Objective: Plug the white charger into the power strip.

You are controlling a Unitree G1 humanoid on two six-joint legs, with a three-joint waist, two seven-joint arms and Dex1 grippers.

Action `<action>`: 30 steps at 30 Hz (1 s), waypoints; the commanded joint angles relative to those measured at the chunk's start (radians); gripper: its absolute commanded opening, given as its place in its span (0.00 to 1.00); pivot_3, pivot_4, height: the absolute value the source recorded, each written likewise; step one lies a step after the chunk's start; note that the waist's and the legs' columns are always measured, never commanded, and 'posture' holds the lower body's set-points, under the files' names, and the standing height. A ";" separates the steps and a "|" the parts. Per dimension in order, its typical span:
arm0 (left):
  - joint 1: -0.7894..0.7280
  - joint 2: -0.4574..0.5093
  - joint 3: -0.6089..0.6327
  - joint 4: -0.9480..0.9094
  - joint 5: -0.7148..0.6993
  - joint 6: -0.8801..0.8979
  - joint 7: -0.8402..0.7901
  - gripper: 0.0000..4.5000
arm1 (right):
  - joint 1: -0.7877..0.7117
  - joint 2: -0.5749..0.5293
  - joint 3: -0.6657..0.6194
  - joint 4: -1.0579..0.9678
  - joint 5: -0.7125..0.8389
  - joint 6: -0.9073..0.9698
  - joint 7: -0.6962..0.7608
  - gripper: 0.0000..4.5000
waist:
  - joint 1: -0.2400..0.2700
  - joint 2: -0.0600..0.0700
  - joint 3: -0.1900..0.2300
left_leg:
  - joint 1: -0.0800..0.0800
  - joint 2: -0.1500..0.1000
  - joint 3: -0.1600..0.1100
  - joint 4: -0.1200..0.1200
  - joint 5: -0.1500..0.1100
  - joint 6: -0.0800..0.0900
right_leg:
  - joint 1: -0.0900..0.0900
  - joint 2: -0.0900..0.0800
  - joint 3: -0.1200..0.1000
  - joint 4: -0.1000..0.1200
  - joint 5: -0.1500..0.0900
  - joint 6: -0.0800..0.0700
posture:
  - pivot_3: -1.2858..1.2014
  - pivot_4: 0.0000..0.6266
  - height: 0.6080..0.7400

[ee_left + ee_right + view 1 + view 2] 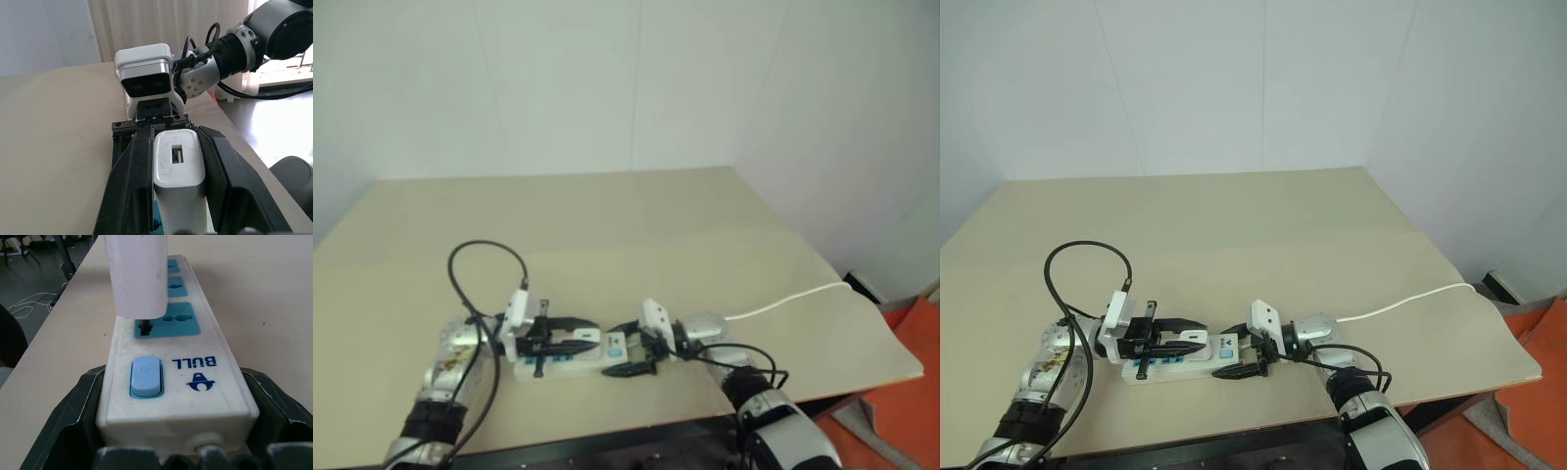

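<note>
Left gripper (178, 161) is clamping the white charger (178, 159) between its two black fingers (134, 171), the charger's port face turned toward the wrist camera. Right gripper (178, 431) is bracing the switch end of the power strip (195, 396), its fingers closed against the strip's two long sides. In the head views the two grippers are facing each other across the strip, which is lying flat on the table (636, 245) near its front edge, its thin cord (783, 302) trailing away behind the right gripper toward the table's far side.

The right wrist view shows the charger standing just ahead of the right gripper, over the blue socket (168, 320) nearest the switch (145, 377). One dark prong is entering a slot, yet a gap is remaining between the charger's base and the socket face, so seating appears incomplete. The charger also seems to be sitting toward one edge of the socket rather than centred.

To finish the step well, the left gripper should be keeping the charger upright and pressing straight down along the prongs, avoiding sideways load. The right gripper should be holding the strip firmly so it is not sliding or tipping under the push.
</note>
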 commanded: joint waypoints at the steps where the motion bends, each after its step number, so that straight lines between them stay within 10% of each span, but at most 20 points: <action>1: 0.010 0.017 -0.016 -0.002 0.012 -0.010 -0.023 0.23 | 0.022 -0.003 0.028 -0.001 -0.018 0.025 -0.004 0.76 | -0.001 0.000 0.000 | 0.000 0.000 0.000 0.000 0.000 0.000 | 0.000 0.000 0.000 0.000 0.000 0.000 | 0.52 0.24 1.00; 30: 0.113 0.036 -0.066 -0.034 0.074 0.016 0.091 0.23 | 0.015 -0.010 0.039 0.004 -0.016 0.020 -0.002 0.76 | -0.009 0.001 -0.001 | 0.001 0.000 0.000 -0.010 0.000 0.000 | 0.001 0.000 0.001 -0.008 0.000 0.000 | 0.52 0.24 1.00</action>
